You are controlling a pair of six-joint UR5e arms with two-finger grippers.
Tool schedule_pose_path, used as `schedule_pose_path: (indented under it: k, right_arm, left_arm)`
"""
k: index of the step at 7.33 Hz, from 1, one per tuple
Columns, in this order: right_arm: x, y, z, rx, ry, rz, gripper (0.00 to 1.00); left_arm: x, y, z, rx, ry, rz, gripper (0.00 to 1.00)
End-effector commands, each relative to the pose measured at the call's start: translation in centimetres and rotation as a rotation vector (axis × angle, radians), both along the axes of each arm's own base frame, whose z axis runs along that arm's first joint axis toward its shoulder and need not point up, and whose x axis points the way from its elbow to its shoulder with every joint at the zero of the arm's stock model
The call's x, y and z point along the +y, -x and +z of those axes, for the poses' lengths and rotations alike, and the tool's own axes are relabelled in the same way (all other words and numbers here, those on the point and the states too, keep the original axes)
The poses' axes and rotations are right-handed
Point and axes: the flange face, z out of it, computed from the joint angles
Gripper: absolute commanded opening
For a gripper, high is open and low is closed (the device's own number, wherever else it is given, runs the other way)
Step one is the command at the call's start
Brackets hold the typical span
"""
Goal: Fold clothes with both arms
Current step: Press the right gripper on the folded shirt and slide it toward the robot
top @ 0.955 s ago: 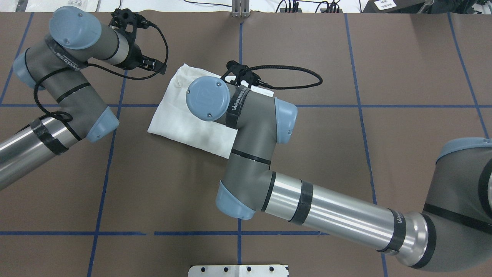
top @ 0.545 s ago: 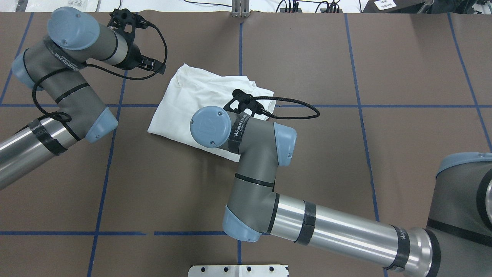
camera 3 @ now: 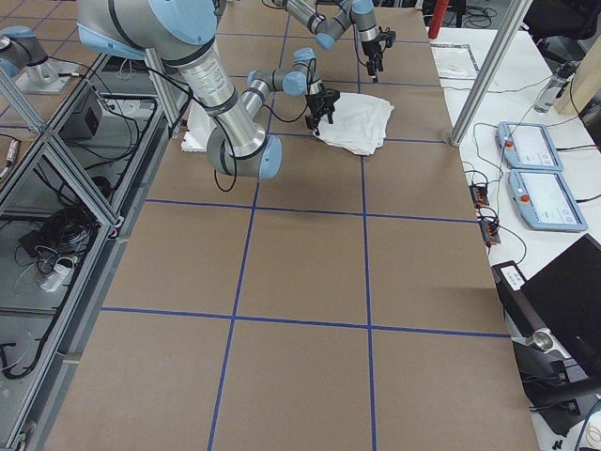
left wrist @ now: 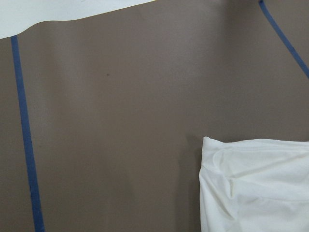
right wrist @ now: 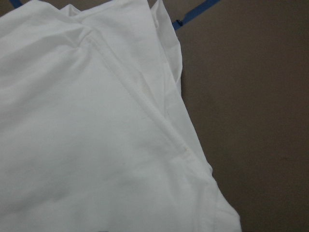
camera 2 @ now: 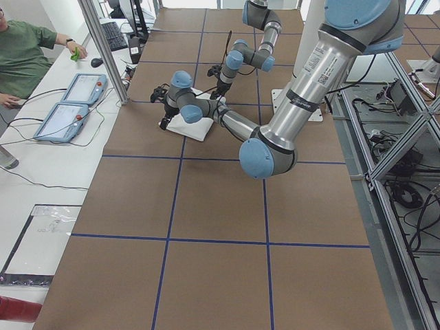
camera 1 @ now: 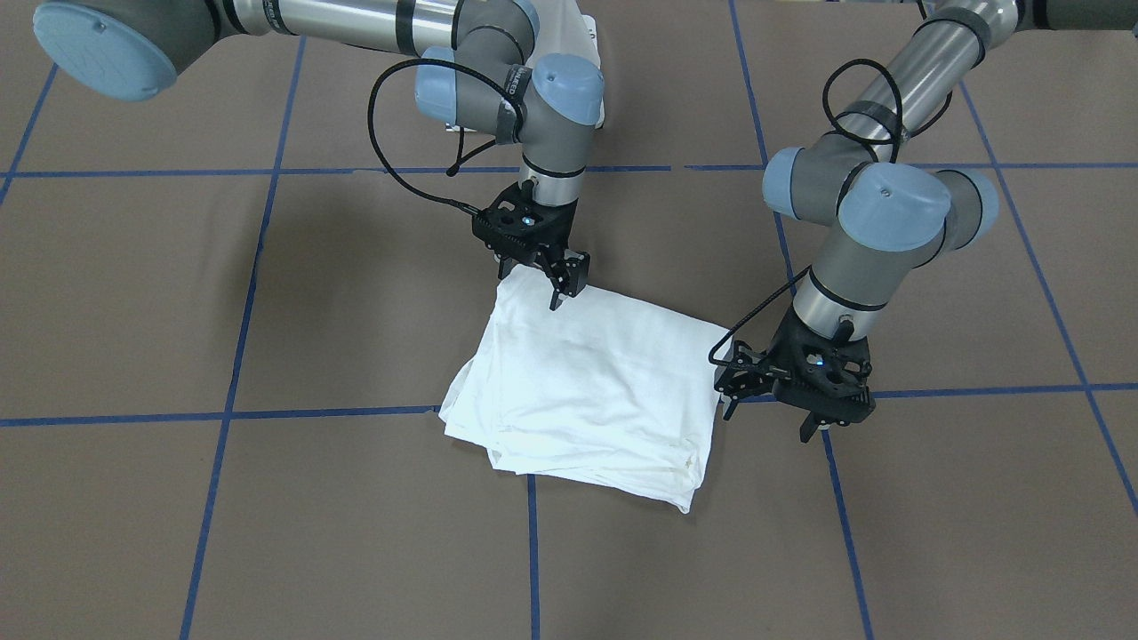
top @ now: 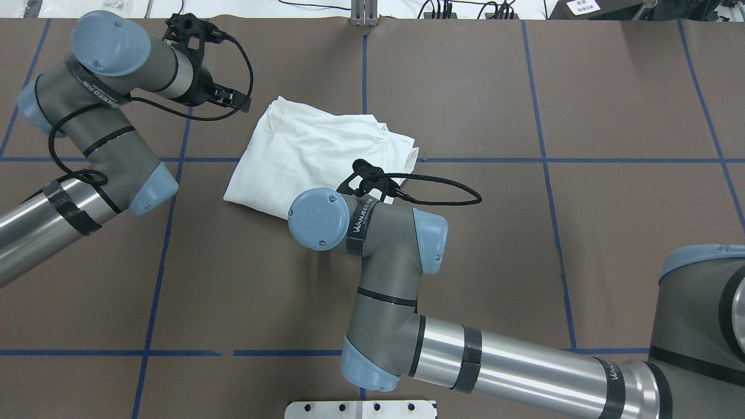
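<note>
left tool (camera 1: 772, 407) pointing down, jaws apart, right tool (camera 1: 540, 274) pointing down, jaws apart

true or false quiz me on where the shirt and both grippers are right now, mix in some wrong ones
1. The shirt lies folded flat on the table. True.
2. The left gripper is clamped on a shirt corner. False: it hangs open beside the shirt's edge, holding nothing.
3. The right gripper is over the shirt's edge nearest the robot. True.
4. The shirt's printed text faces up. False: only plain white fabric shows.
5. A blue tape line runs under the shirt. True.
</note>
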Motion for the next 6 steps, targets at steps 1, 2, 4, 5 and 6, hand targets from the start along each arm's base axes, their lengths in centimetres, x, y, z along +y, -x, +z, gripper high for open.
schedule_pose_path:
  k: [1,2,4,5,6]
  right_arm:
    - [0.4,-0.1,0.8,0.006,0.002,0.0,0.95]
    - [0.5,0.0,1.0,0.009,0.002,-0.003,0.95]
    - [0.6,0.0,0.9,-0.008,0.006,0.048,0.01]
    - [1.1,-0.1,0.8,-0.013,-0.007,0.055,0.0]
    - [1.4,-1.0,1.0,-0.02,-0.014,0.056,0.0]
  left_arm:
    - [-0.1,0.1,0.0,0.001,0.001,-0.002,1.0]
    - [0.0,0.0,0.0,0.001,0.001,-0.001,1.0]
    - [-0.1,0.1,0.0,0.0,0.001,-0.004,1.0]
    - [-0.1,0.1,0.0,0.001,0.001,-0.002,1.0]
    - [0.0,0.0,0.0,0.001,0.001,-0.001,1.0]
